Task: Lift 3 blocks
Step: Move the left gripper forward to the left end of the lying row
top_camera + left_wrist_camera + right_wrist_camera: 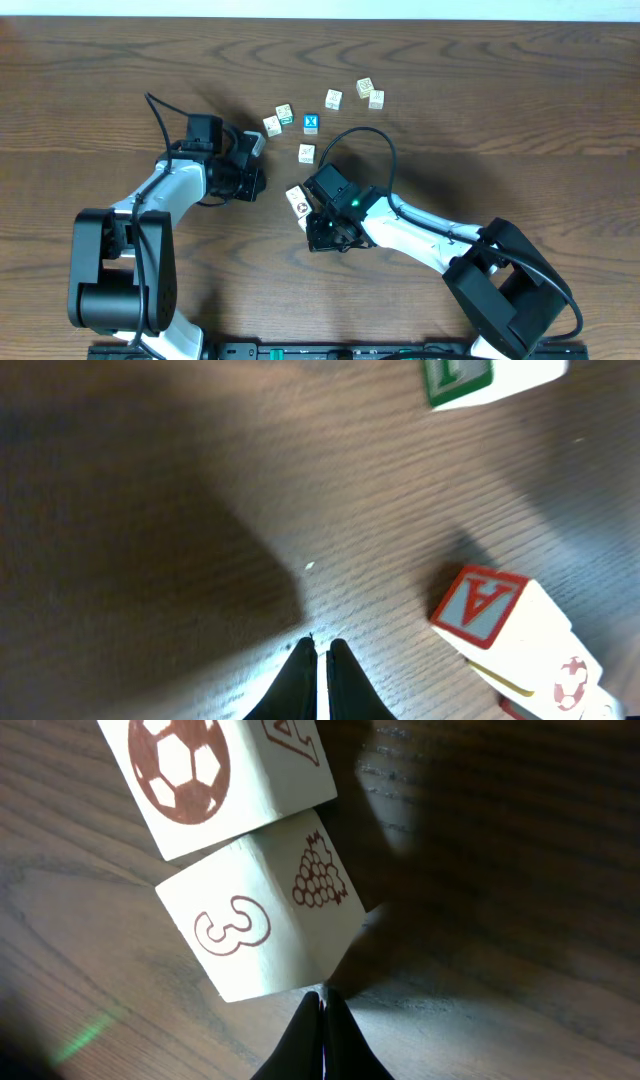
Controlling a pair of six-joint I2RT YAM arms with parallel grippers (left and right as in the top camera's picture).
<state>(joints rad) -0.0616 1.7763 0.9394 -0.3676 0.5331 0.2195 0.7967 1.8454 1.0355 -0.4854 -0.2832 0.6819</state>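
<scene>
Right hand [322, 1012] was pinched shut, tips together, nothing in it. Those tips sat right at the low corner of the 3 block [262, 928], touching or a hair off; I could not tell which. Pressed against that one's far side was the ball block [215, 775], the two lying in a row with a third block on the bench [520, 120] just beside the hand. Overhead, a lone block [306, 153] lay a little farther up, and beyond it was a loose scatter of more cubes with the blue cube [311, 123] among them.

Left hand [320, 652] was closed too and empty, low over bare wood, with the row off to its side.

So no lift had begun; this looked like the approach to the first pick. To do it well, I would say the right hand needed to back off a touch, spread wide, then come down square over the 3 block. It should take the two faces clear of its neighbour, not the corner. Grip flat faces, centred, then rise straight, or the ball block might get dragged along.
</scene>
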